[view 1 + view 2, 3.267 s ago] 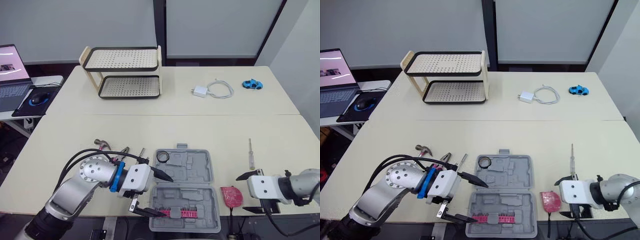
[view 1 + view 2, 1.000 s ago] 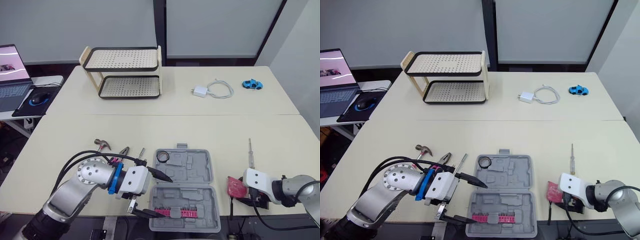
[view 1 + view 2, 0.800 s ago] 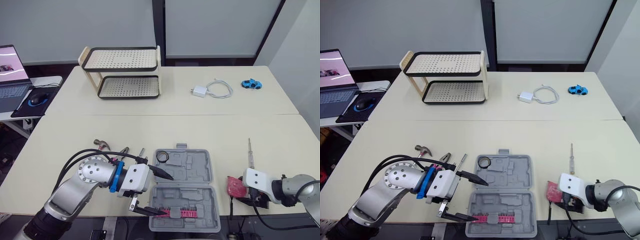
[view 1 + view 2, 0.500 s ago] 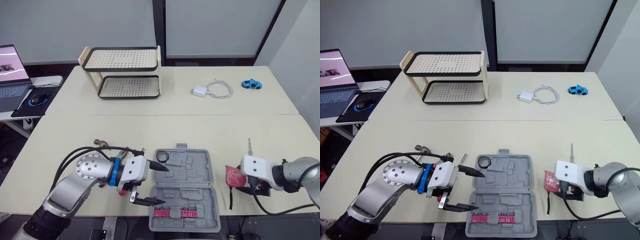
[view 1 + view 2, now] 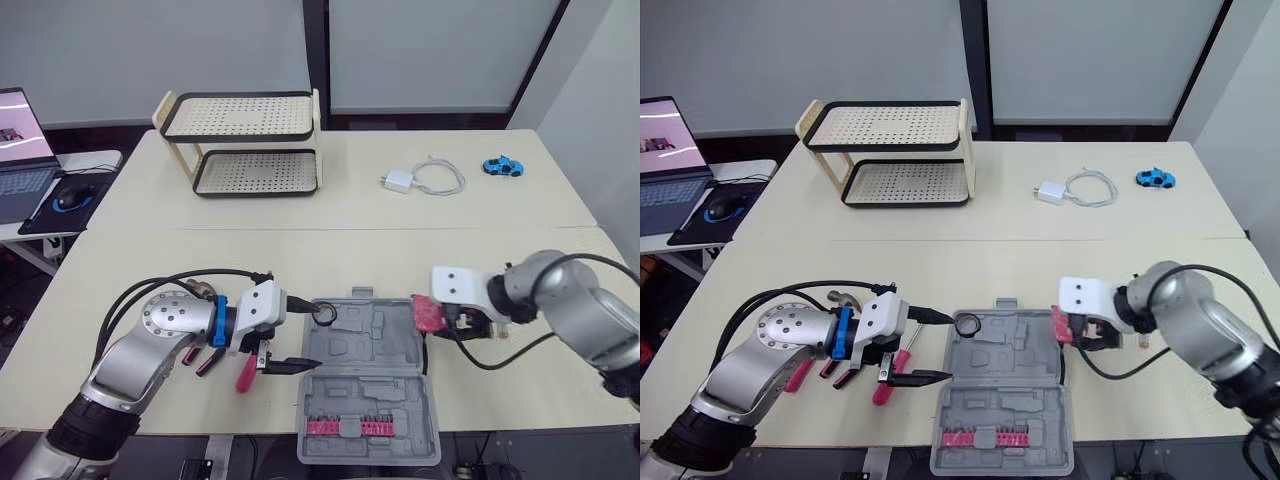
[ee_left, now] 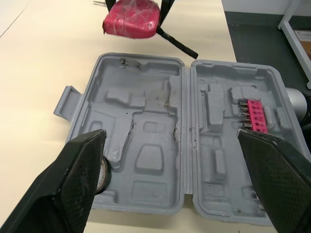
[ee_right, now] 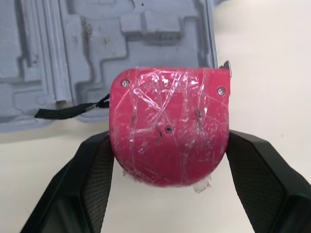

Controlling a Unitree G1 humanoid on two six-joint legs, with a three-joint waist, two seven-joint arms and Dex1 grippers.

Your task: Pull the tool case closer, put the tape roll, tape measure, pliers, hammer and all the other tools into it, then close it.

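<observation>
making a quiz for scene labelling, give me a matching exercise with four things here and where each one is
1. tape measure
2. tape roll
3. pink bit strip
4. blue toy car

A. right side of the far table
B. far-left corner of the tool case
C. held in the right gripper
D. near half of the tool case

Pairs: 1-C, 2-B, 3-D, 4-A
</observation>
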